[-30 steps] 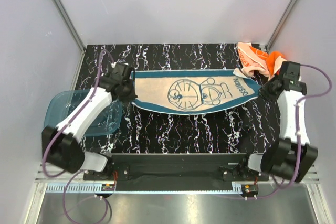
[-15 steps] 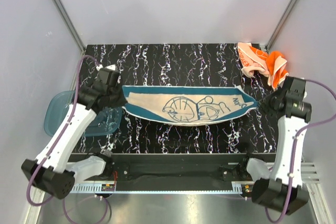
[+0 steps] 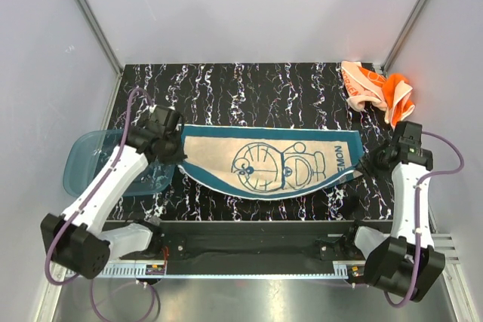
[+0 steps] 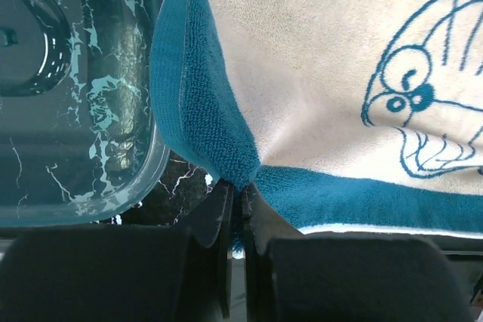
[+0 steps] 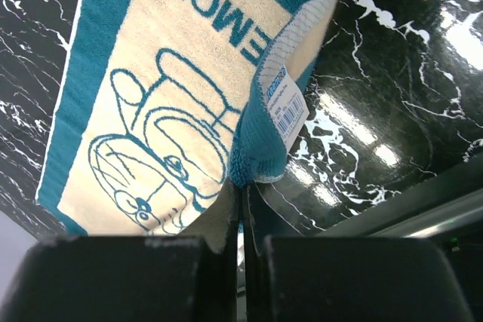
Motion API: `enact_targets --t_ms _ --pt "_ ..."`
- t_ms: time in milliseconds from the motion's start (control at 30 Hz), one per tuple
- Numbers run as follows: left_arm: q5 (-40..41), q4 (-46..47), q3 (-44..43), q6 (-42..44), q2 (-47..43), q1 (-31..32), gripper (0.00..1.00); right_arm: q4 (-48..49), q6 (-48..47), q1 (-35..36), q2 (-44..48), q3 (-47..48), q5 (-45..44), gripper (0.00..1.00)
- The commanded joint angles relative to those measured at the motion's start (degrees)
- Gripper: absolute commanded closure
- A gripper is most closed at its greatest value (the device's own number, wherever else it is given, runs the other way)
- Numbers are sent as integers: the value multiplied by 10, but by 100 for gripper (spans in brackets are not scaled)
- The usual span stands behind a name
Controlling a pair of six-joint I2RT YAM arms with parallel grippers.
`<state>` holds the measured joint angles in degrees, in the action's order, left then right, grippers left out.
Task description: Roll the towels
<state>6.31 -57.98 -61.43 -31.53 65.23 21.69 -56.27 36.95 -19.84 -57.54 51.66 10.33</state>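
Note:
The teal-blue towel (image 3: 272, 162) is stretched flat between my two arms over the black marble table, cream side up with a cartoon face and lettering. My left gripper (image 3: 179, 154) is shut on its left corner (image 4: 240, 175). My right gripper (image 3: 365, 165) is shut on its right corner (image 5: 253, 167), where a white barcode label (image 5: 285, 108) hangs. The orange towel (image 3: 376, 90) lies crumpled at the far right corner of the table, away from both grippers.
A translucent blue plastic tray (image 3: 87, 162) sits at the table's left edge, just beside my left gripper and partly under the arm (image 4: 68, 103). White walls and metal posts enclose the table (image 3: 249, 84). The black front rail (image 3: 256, 235) runs between the arm bases.
Both grippers have pulled the teal-blue towel toward the near edge. It hung sagging between them half a second ago; now it is spread and flatter.

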Motion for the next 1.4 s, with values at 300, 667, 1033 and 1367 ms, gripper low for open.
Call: enact_targets --t_ms 300,667,1033,1367 --pt "-26 37 -147 64 229 -28 100 115 14 -2 -192 95 15 100" --pt "-26 1 -314 89 407 -79 100 161 18 -1 -366 201 34 100" --pt "3 -15 -344 89 471 -113 100 179 4 0 -463 246 58 100" --pt "18 -46 -426 89 538 -132 99 190 11 0 -538 291 63 100"
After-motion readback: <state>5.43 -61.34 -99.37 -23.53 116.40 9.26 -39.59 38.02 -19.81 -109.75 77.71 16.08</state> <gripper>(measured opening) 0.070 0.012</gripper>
